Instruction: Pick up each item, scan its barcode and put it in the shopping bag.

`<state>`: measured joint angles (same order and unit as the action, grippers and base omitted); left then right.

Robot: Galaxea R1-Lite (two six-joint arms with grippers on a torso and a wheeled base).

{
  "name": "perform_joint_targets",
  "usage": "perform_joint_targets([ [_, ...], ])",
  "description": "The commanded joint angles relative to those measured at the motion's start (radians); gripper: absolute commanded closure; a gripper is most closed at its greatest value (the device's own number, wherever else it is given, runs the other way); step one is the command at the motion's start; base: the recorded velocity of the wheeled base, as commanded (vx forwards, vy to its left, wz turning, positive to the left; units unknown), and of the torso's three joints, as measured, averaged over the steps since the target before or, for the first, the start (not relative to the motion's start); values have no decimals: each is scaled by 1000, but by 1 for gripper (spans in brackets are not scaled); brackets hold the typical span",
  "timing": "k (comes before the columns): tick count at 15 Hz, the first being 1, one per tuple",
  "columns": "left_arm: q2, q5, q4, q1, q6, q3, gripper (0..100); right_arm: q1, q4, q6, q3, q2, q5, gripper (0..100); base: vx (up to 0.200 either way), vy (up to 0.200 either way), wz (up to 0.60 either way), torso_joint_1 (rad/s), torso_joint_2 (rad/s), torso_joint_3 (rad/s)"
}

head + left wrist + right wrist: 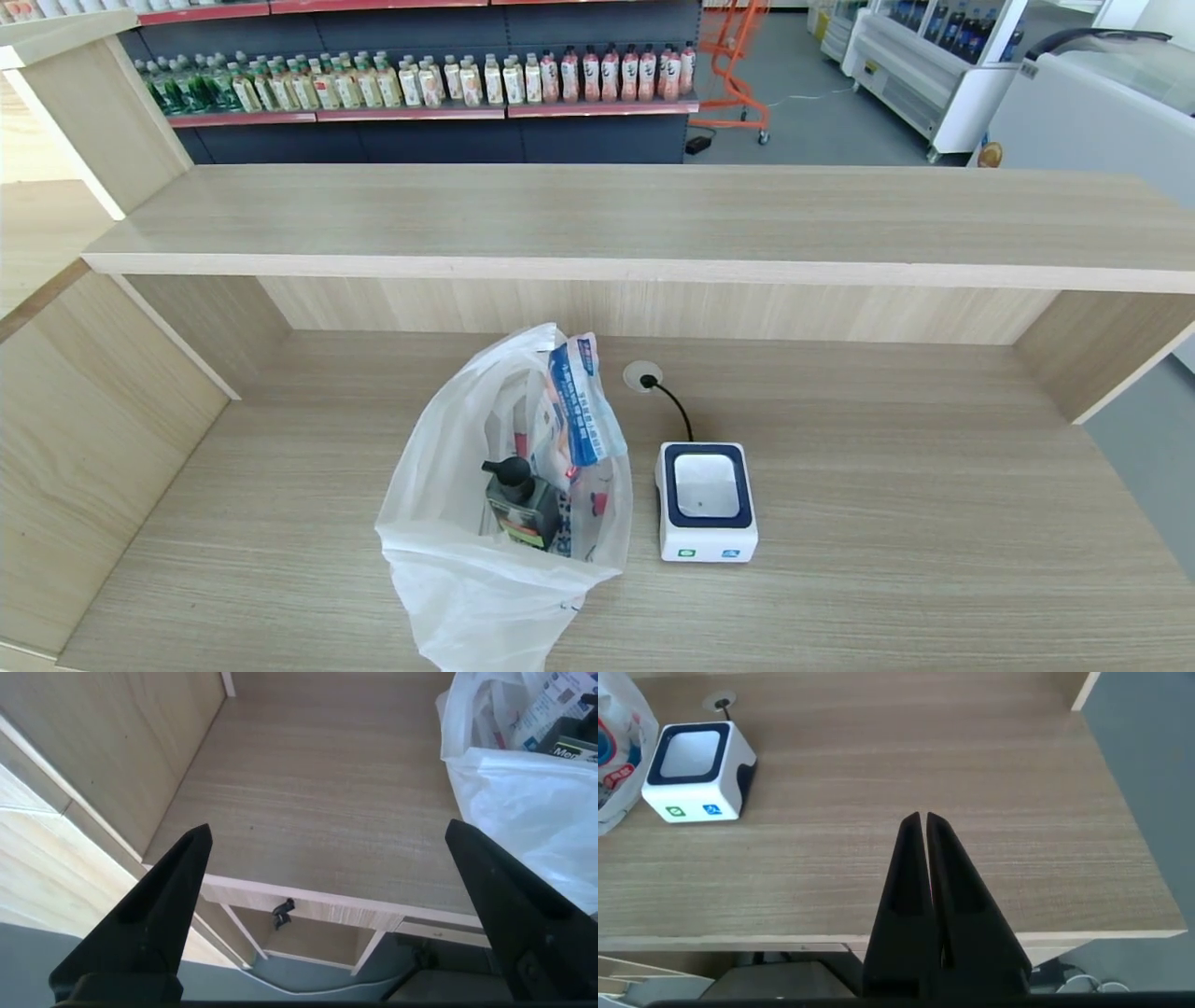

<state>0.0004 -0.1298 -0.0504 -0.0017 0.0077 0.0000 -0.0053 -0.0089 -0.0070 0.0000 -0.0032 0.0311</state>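
Showed a translucent white shopping bag (467, 597) standing open left of centre on a wooden counter (887, 485), with a dark pump-topped bottle (523, 509) and a blue-and-white packet (581, 411) inside it and a white barcode scanner (706, 499) just beside it on the right. Showed the left gripper (327, 915) spread wide, holding nothing, above the counter's near left edge, with the bag near it, off to the right and a little farther. Showed the right gripper (926, 859) pinched together on nothing above the near right part of the counter, well apart from the scanner and the bag, both off to its left.
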Motion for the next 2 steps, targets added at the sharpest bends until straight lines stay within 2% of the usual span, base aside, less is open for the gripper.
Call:
perform_joint_targets([
  [1, 0, -1, 0, 0, 0, 0, 0, -1, 0, -4, 0, 3, 0, 100, 0, 0, 0, 0, 0, 0],
  [2, 0, -1, 0, 0, 0, 0, 0, 1, 0, -4, 0, 3, -2, 100, 0, 0, 0, 0, 0, 0],
])
